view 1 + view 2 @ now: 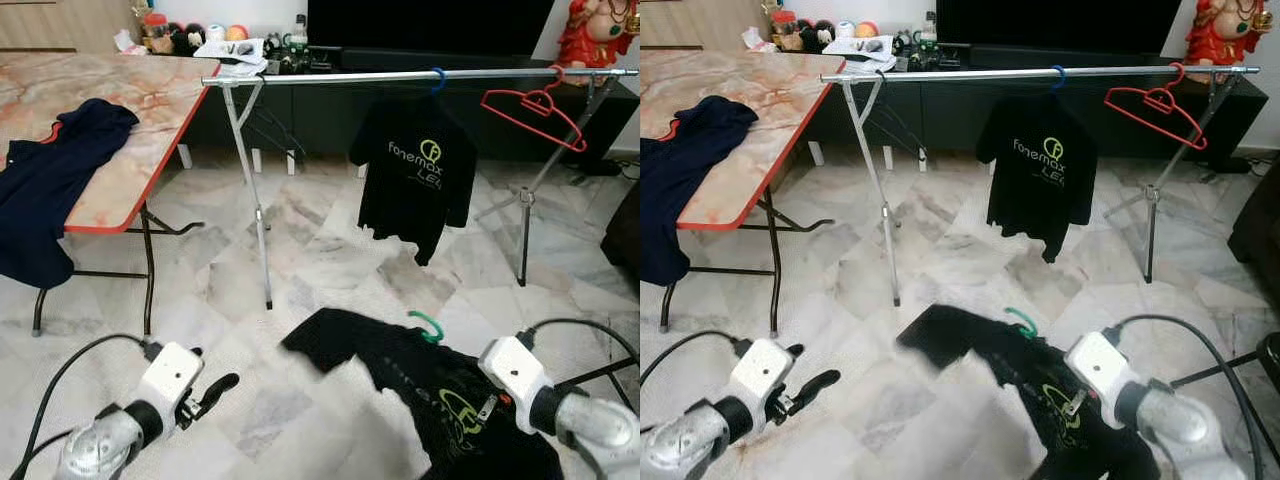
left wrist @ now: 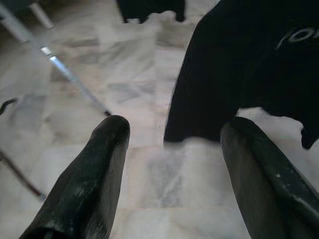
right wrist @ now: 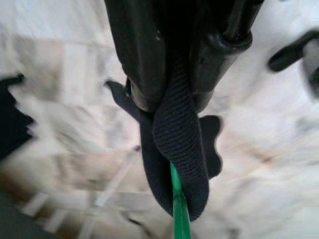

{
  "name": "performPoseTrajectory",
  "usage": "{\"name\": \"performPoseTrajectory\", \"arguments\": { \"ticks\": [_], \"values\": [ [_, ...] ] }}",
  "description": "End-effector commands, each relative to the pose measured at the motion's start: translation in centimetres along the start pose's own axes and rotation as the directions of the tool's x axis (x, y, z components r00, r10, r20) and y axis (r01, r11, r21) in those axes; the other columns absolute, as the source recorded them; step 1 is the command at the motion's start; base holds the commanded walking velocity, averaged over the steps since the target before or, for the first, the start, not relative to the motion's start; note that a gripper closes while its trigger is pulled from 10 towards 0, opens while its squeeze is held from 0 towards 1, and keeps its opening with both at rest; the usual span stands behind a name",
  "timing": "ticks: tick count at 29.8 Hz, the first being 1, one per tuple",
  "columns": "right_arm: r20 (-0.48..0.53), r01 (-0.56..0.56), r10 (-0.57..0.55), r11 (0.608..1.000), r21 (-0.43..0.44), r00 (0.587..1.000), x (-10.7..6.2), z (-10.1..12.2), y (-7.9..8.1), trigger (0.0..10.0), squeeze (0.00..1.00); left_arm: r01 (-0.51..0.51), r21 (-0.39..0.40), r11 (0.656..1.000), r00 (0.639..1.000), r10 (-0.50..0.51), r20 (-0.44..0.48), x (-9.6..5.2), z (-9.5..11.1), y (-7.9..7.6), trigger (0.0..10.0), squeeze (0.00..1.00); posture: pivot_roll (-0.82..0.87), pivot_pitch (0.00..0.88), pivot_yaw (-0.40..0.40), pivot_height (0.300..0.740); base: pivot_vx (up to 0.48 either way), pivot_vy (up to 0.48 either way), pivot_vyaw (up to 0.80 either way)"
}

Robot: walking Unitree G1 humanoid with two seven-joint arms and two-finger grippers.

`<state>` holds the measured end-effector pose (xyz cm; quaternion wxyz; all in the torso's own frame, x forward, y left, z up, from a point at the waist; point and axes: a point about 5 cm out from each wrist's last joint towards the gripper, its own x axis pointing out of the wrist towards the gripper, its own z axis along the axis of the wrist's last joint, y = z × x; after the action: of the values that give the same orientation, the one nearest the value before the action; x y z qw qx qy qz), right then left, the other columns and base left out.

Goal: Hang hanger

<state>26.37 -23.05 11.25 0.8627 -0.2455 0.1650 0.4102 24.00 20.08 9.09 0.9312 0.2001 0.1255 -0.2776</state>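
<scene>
The right hand (image 3: 172, 84) is clenched on the ribbed black collar of a black shirt (image 1: 400, 370). A green hanger (image 1: 427, 326) sits in that shirt, its hook rising just above the collar and slightly ahead of the hand. In the right wrist view the fingers (image 3: 137, 55) pinch the collar fold, with the hanger's green stem showing just below the fold. The shirt is held low above the marble floor (image 1: 330, 240), one sleeve spread toward the robot's left.

The left hand (image 2: 172, 174) hangs released, its fingers (image 2: 94, 174) spread apart over bare floor, just beside the held shirt's sleeve and not touching it.

Ahead stands a rail (image 1: 400, 76), well apart from the held hanger. On it hang a second black shirt (image 1: 415, 170) and, toward the right end, a bare red hanger (image 1: 535, 110). A dark blue garment (image 1: 50, 180) lies on the worktop (image 1: 130, 150) to the left.
</scene>
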Motion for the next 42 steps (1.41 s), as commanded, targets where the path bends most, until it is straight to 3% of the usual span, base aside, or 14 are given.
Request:
{"name": "performPoseTrajectory", "arguments": {
  "ticks": [1,4,6,10,15,24,34,42],
  "values": [
    [0.020,-0.095,0.096,0.994,-0.062,0.995,0.0,1.4,0.2,10.0,0.00,0.056,0.033,0.998,0.998,-0.055,-0.027,0.2,0.1,-0.6,10.0,0.00,0.03,0.072,-0.023,0.740,0.000,0.000,0.00],
    [0.033,-0.120,0.123,0.989,-0.085,0.992,0.3,2.1,0.1,10.0,0.00,0.062,0.027,0.998,0.997,-0.061,-0.039,0.4,-0.1,-0.7,10.0,0.00,0.03,0.071,-0.022,0.740,0.000,0.000,0.00],
    [0.059,-0.148,0.154,0.985,-0.089,0.986,0.8,2.7,0.2,10.0,0.00,0.070,0.108,0.992,0.992,-0.058,-0.113,0.5,-1.2,-0.5,10.0,0.00,0.03,0.066,-0.031,0.740,0.000,0.000,0.00],
    [0.038,-0.195,0.201,0.974,-0.117,0.979,1.2,2.9,0.5,10.0,0.00,0.061,0.066,0.996,0.993,-0.053,-0.106,0.5,-1.2,-0.4,10.0,0.00,0.02,0.063,-0.031,0.740,0.000,0.000,0.00],
    [0.102,-0.237,0.250,0.964,-0.123,0.963,1.7,4.4,1.0,10.0,0.00,0.103,0.085,0.991,0.987,-0.092,-0.129,0.9,-1.4,-0.7,10.0,0.00,0.01,0.051,-0.025,0.740,0.000,0.000,0.00],
    [0.119,-0.296,0.315,0.943,-0.150,0.942,1.9,5.3,1.5,10.0,0.00,0.198,0.136,0.971,0.965,-0.168,-0.203,1.5,-2.5,-1.5,10.0,0.00,0.03,0.042,-0.024,0.740,0.000,0.000,0.00],
    [0.115,-0.384,0.416,0.895,-0.226,0.902,1.9,7.0,1.7,10.0,0.00,0.196,0.164,0.967,0.952,-0.147,-0.270,2.1,-4.1,-1.4,10.0,0.00,0.05,0.075,-0.052,0.740,0.000,0.000,0.00],
    [0.111,-0.398,0.433,0.885,-0.242,0.895,2.0,7.5,1.1,10.0,0.00,0.133,0.112,0.985,0.956,-0.098,-0.278,2.3,-5.5,-1.2,10.0,0.00,0.05,0.091,-0.071,0.740,0.000,0.000,0.00]
  ]
}}
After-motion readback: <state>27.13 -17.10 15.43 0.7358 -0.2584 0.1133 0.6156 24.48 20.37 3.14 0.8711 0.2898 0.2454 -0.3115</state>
